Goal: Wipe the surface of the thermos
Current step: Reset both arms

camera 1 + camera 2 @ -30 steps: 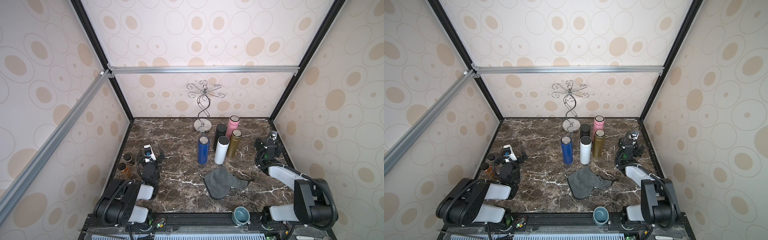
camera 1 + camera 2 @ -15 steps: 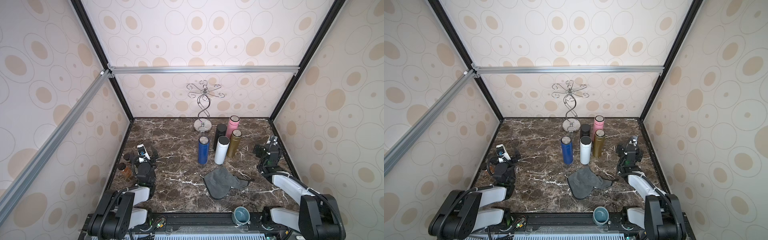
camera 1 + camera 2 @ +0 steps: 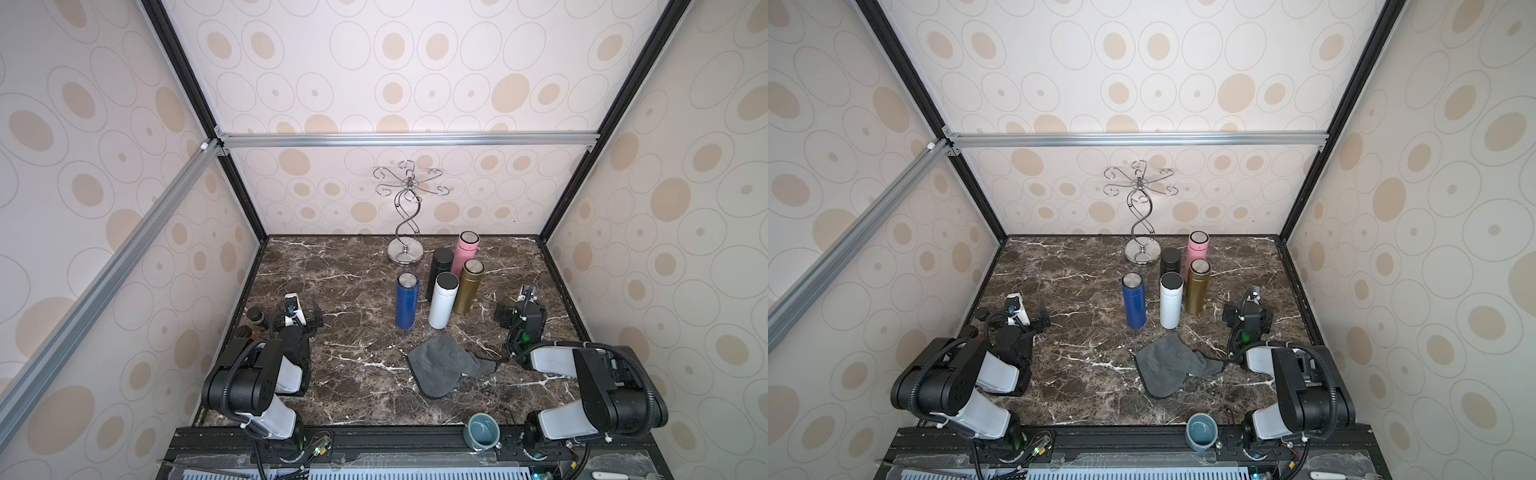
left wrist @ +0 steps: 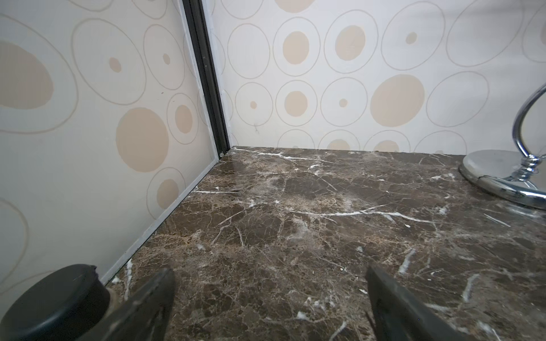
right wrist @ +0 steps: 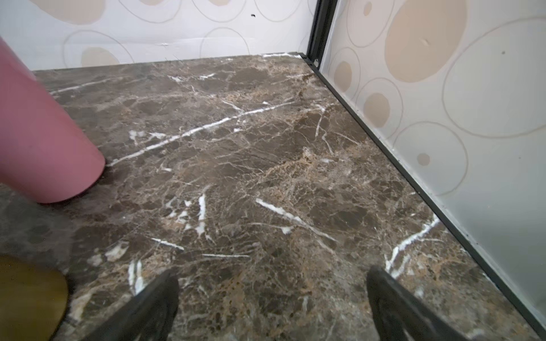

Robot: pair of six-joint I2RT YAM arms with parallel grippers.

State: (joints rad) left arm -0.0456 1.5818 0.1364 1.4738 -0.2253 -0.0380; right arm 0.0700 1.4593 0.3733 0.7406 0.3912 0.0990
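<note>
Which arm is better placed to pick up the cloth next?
Right. The grey cloth lies nearer the right gripper, and its tail stretches toward that arm. The left gripper is farther away, on the other side. Both are open and empty.

Cut off at the edge of the left wrist view: chrome curled-wire stand (image 4: 499, 174), with only part of the round base and the lowest loop in frame. Same view, in a corner: round black bottle cap (image 4: 56, 298), blurred, body out of sight. Of the left gripper (image 4: 269, 298), fingertips only.

In the right wrist view, pink cylindrical thermos (image 5: 44, 141) cropped to its lower body, top out of frame. Gold cylindrical thermos (image 5: 29, 298) reduced to a blurred sliver. Right gripper (image 5: 271, 298) likewise down to fingertips.

In both top views, black cylindrical thermos (image 3: 439, 264) partly hidden behind the white cylindrical thermos (image 3: 442, 307). By the left wall, two small dark-capped brown bottles (image 3: 257, 318) partly behind the left arm (image 3: 266, 365), labels too small to tell.
</note>
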